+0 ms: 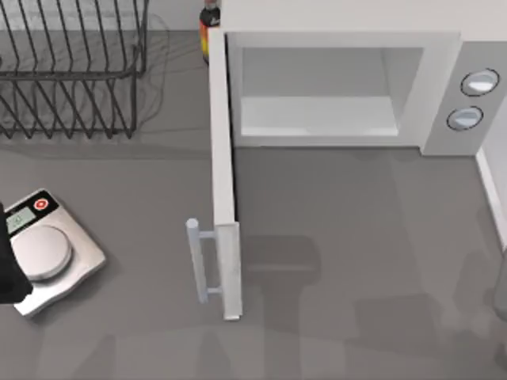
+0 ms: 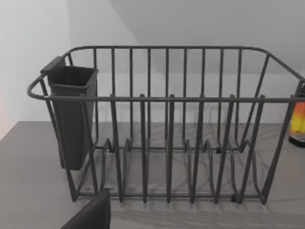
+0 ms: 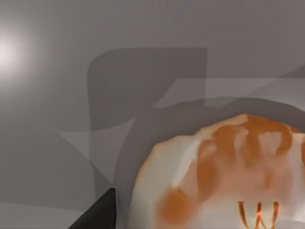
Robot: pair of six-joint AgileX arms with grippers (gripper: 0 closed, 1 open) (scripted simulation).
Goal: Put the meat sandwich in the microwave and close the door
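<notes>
The meat sandwich [image 3: 224, 176], a pale bun with orange patches, lies on the grey table very close under my right wrist camera. A dark part of my right gripper [image 3: 97, 214] sits just beside it; I cannot tell whether it touches. The microwave [image 1: 444, 87] stands at the back right with its pale cavity [image 1: 317, 115] exposed. Its door [image 1: 223, 182] is swung wide open toward the table's front, with the bar handle [image 1: 195, 261] on its left face. My left arm [image 1: 6, 269] rests at the table's far left edge, and a dark part of the left gripper [image 2: 90, 214] faces the rack.
A dark wire dish rack [image 1: 71, 71] with a cutlery cup [image 2: 71, 114] fills the back left. A silver kitchen scale [image 1: 43, 253] lies at the left, next to my left arm. A bottle [image 1: 209, 24] stands behind the door's hinge.
</notes>
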